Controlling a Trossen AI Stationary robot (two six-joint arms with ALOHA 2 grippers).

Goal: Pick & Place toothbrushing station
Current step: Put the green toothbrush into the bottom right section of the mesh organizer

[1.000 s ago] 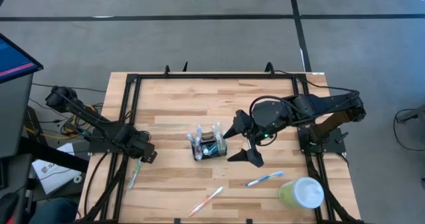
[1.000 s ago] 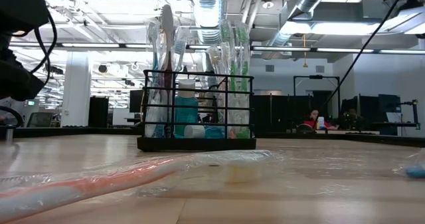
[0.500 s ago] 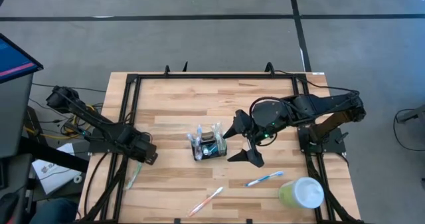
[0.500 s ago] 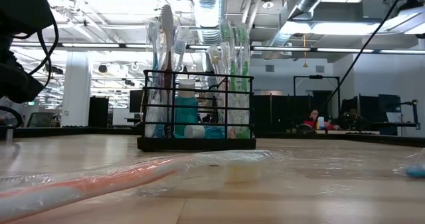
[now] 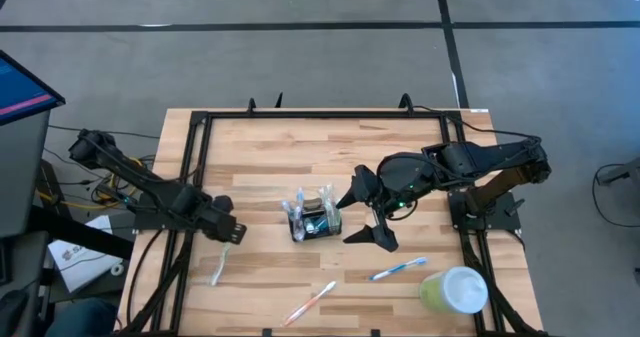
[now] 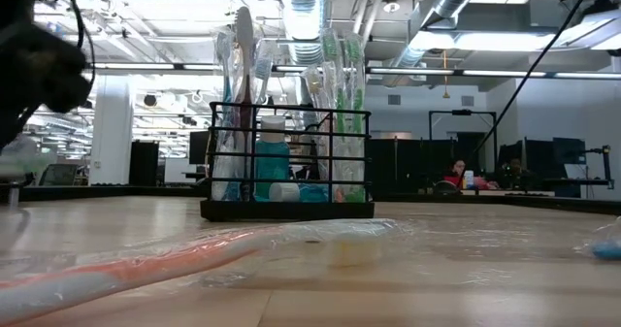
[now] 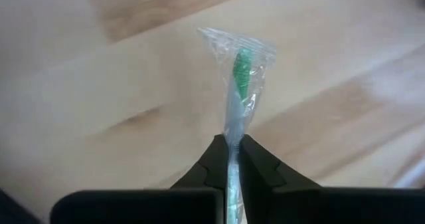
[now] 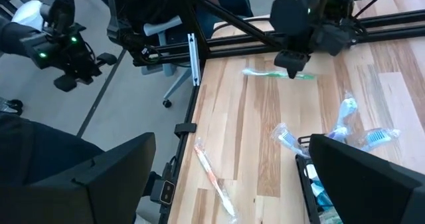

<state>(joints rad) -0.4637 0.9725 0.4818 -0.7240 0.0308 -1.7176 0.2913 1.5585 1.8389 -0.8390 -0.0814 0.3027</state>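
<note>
Left end effector (image 5: pixel 229 233) at left side of the wooden surface (image 5: pixel 260 147), clamped on a wrapped green toothbrush (image 7: pixel 237 94); fingers (image 7: pixel 211 159) pinch the handle, bristle end pointing away over the surface. Right end effector (image 5: pixel 358 217) just right of the toothbrushing station (image 5: pixel 316 217), spread wide, gripping nothing. Station upright near surface centre, wrapped brushes standing in it. Orange toothbrush (image 5: pixel 309 304) near front edge; blue toothbrush (image 5: pixel 398 269) to its right; pale green cup (image 5: pixel 452 291) at front right corner.
</note>
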